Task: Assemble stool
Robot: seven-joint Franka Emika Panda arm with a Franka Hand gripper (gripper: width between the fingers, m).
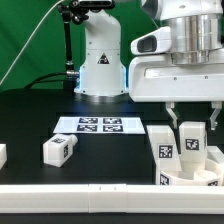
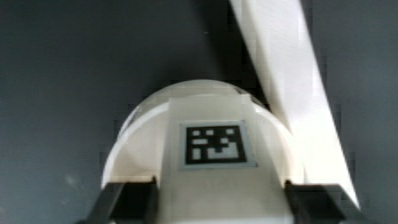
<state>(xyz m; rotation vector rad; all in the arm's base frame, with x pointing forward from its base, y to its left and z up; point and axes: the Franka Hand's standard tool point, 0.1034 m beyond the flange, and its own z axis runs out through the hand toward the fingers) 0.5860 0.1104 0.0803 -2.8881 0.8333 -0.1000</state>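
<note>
**Fingers around an upright stool leg at the seat**

The gripper [image 1: 193, 122] [image 2: 217, 206] hangs straight down on the exterior view's right, with its two fingers [image 1: 173, 114] [image 2: 125, 200] partly closed. They stand one on each side of the top of an upright leg [image 1: 190, 143] [image 2: 214, 105]. In the wrist view the dark pads sit right at its flanks, but it is unclear whether they touch it.

The leg is white and flat-topped, with a black-and-white tag [image 2: 214, 143] facing the wrist camera. It stands in the seat [image 1: 200, 183], a low white disc on the near right of the table [image 1: 30, 120].

A second leg [image 1: 163, 150] stands upright just beside the first one, on the exterior view's left of it and also at the seat. A third leg [image 1: 60, 150] lies on its side well apart, toward the exterior view's left. Another white piece [image 1: 2, 155] is cut off by that edge of the picture.

The marker board [image 1: 100, 125] lies flat near the middle of the table, with the arm's white base [image 1: 103, 62] behind it on the far side. A long white bar [image 1: 90, 191] [image 2: 285, 60] runs along the near edge of the table. In the wrist view a bar passes close by the leg under the fingers.
</note>
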